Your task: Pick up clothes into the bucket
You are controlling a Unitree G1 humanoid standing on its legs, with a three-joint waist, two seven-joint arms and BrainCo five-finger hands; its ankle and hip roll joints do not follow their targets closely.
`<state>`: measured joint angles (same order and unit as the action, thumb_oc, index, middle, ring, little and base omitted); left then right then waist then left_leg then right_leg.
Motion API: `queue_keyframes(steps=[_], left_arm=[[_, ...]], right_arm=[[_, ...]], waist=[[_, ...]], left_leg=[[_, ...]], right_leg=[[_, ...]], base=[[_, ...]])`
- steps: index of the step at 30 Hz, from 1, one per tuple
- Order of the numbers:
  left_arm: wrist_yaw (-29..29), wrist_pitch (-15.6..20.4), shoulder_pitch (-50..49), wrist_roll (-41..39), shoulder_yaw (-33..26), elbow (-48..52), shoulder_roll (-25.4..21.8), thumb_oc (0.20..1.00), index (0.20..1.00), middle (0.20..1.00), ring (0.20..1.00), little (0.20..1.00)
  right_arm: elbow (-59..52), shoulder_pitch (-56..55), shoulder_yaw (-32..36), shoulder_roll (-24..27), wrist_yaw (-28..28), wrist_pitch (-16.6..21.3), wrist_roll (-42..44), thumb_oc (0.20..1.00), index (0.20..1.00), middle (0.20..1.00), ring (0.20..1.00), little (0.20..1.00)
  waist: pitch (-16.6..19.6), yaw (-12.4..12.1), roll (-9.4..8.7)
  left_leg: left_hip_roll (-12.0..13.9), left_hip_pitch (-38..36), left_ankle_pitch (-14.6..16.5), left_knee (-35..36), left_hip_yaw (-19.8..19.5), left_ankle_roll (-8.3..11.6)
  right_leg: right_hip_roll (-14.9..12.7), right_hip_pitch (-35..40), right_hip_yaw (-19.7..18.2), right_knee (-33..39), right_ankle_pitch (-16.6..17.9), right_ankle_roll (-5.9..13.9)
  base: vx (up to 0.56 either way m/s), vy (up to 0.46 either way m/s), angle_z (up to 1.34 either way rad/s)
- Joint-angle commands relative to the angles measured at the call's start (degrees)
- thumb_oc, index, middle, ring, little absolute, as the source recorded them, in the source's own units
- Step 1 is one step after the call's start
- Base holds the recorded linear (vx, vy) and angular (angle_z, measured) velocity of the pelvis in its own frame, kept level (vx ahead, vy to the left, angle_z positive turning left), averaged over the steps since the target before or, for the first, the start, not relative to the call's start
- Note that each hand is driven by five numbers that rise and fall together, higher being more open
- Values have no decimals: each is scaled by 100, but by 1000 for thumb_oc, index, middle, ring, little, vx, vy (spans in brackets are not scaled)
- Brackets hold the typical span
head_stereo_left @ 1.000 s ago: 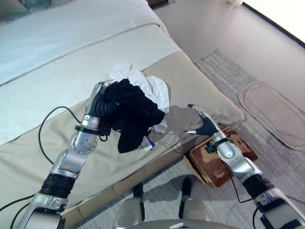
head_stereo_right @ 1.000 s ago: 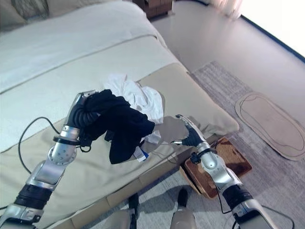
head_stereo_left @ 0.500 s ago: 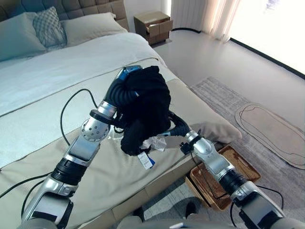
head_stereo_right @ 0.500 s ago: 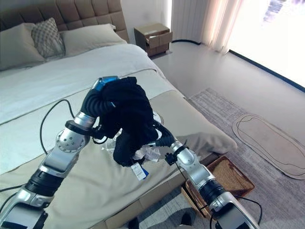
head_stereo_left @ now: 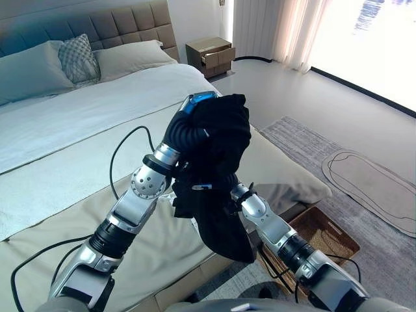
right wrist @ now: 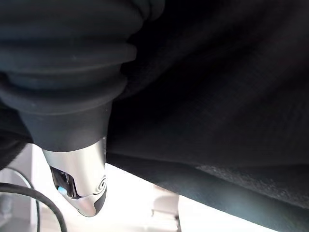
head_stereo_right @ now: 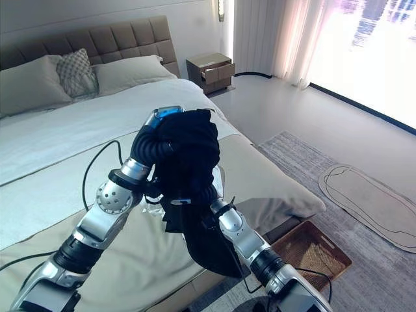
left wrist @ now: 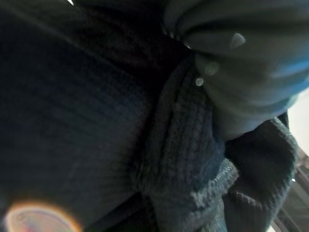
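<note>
I was looking over a bedroom: a wide bed [head_stereo_left: 78, 130] with pale covers, a padded headboard [head_stereo_right: 71, 45], pillows [head_stereo_left: 39, 65] at its head, and a small wooden nightstand [head_stereo_left: 211, 52] in the far corner beside light curtains [head_stereo_right: 273, 32]. A grey rug [head_stereo_left: 364, 214] lay on the floor to the robot's right, with a flat beige mat [head_stereo_left: 374, 188] on it.

The left hand [head_stereo_left: 188, 127] was raised above the near edge of the bed, its dark ribbed cover uppermost, and the black garment [head_stereo_left: 218, 169] was bunched over it and hung down in a long fold toward the bed's edge. In the left wrist view dark knitted cloth [left wrist: 183, 159] pressed right against the camera, so I could not tell how the fingers sat under it.

The right hand [head_stereo_right: 218, 211] came up from below and disappeared into the hanging cloth just beneath the left hand; I could not tell its state either.

The woven brown basket [head_stereo_left: 322, 237] stood on the floor beside the bed, below and to the right of the garment, apart from it.
</note>
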<state>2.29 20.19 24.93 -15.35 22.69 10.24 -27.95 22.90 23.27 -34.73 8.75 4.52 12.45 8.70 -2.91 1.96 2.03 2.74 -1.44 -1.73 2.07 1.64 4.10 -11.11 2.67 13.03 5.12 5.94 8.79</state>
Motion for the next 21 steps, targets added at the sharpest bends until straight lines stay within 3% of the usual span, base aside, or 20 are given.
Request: queue_keyframes(steps=[1, 2, 10, 17, 21], left_arm=[[119, 238, 694, -439, 8, 385, 59, 200, 200, 200, 200, 200], [119, 239, 696, -437, 6, 386, 61, 200, 200, 200, 200, 200], [119, 360, 384, -304, -543, 287, -160, 200, 200, 200, 200, 200], [143, 511, -568, -308, -1396, 24, -174, 200, 200, 200, 200, 200], [276, 468, -1118, 317, -1559, -316, -68, 200, 200, 200, 200, 200]], right_arm=[[-115, 531, -194, -328, -70, 146, 108, 300, 300, 300, 300, 300], [-120, 532, -194, -323, -71, 145, 108, 200, 200, 200, 200, 200], [-209, -129, 262, 463, -346, 160, 2, 200, 200, 200, 200, 200], [-494, -1026, 1689, 937, -383, 478, 1111, 200, 200, 200, 200, 200], [-711, -1269, 2329, 993, -293, 661, 1506, 200, 200, 200, 200, 200]], waist=[[125, -166, -316], [119, -163, -324], [173, -123, -352], [174, -59, -386], [171, -31, -400]], left_leg=[[95, 108, 128, -229, -4, -13], [80, 141, 81, -241, -4, -21], [103, 68, 150, -232, -13, -6], [132, 7, 158, -220, 12, 12], [144, -17, 171, -210, 24, 14]], right_leg=[[-297, -92, -12, -198, 146, 318], [-312, -124, -17, -210, 183, 310], [-294, -50, 14, -202, 129, 323], [-273, -30, -13, -201, 132, 320], [-258, -26, -29, -205, 118, 309]], base=[[-37, -3, 0], [0, 0, 0], [1, -2, 0], [18, -9, -2], [0, 0, 0]])
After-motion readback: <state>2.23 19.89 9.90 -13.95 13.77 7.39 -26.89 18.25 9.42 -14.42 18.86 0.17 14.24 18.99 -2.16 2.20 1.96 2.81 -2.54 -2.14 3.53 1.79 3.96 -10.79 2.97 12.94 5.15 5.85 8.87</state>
